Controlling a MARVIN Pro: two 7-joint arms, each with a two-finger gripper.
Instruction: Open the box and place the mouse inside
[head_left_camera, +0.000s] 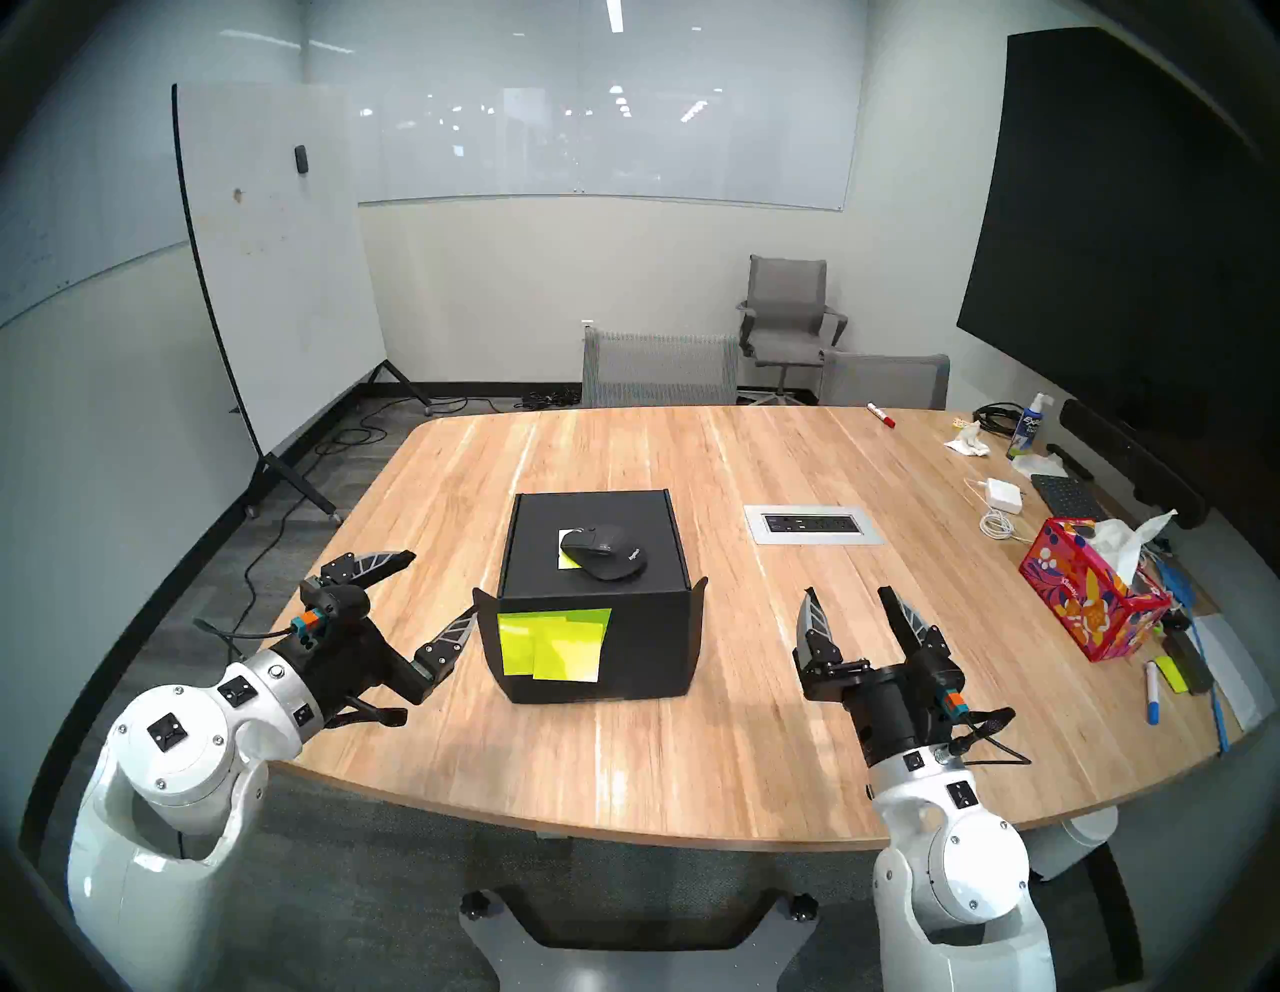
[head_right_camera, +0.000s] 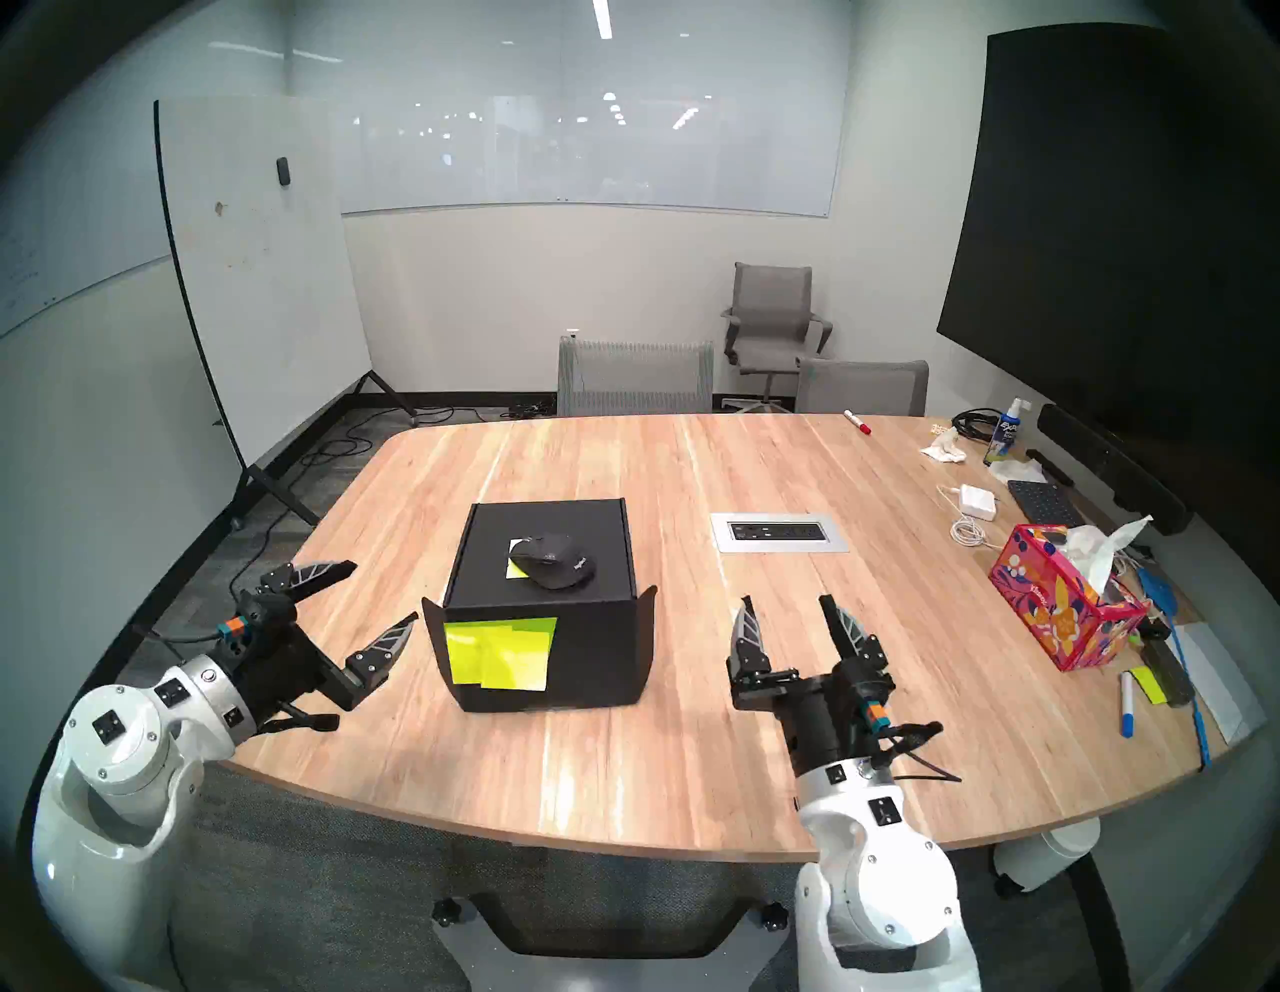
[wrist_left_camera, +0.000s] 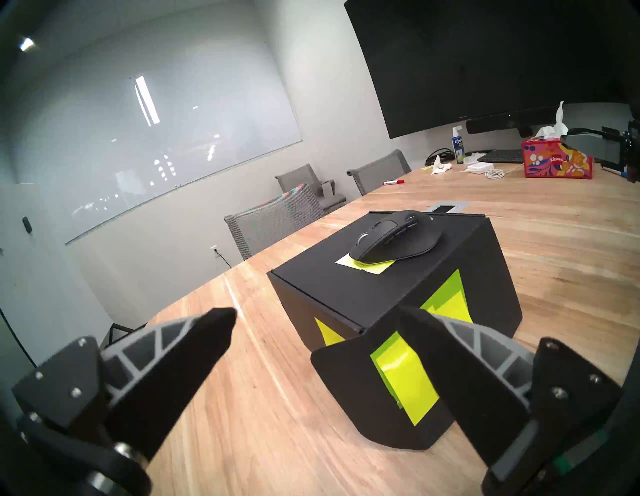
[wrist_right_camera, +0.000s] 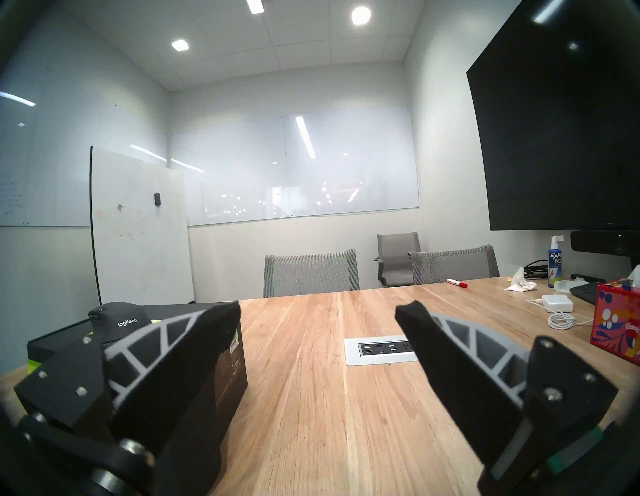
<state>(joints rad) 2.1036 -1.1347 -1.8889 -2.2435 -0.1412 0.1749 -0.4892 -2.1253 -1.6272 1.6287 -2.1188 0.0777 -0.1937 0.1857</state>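
The left gripper (head_left_camera: 431, 583), a black two-finger claw with grey ribbed fingers on a white arm, hangs just beside the left side of the box with its jaws spread wide and nothing between them; in the left wrist view its right finger (wrist_left_camera: 446, 350) is close to the small side flap of the box, but I cannot tell if it touches it. To the right of it, near the middle of the light wooden table (head_left_camera: 692, 727), stands the matte black cardboard cube box (head_left_camera: 644, 644), its lid closed flat on top, with neon yellow-green sticky notes (head_left_camera: 554, 641) on the front face. The black sculpted computer mouse (head_left_camera: 604, 551) lies on top of this closed lid, partly over another small pale note, and it is touched by no gripper. More to the right, the right gripper (head_left_camera: 853, 609) waits above the bare table, well apart from the box, also fully released and empty. At the far right edge are a red floral tissue box (head_left_camera: 1087, 603) and a white power adapter (head_left_camera: 1004, 495), which play no part. In my judgement nothing of the task is done yet: the mouse must first be lifted off the lid, then the lid opened, then the mouse put inside.
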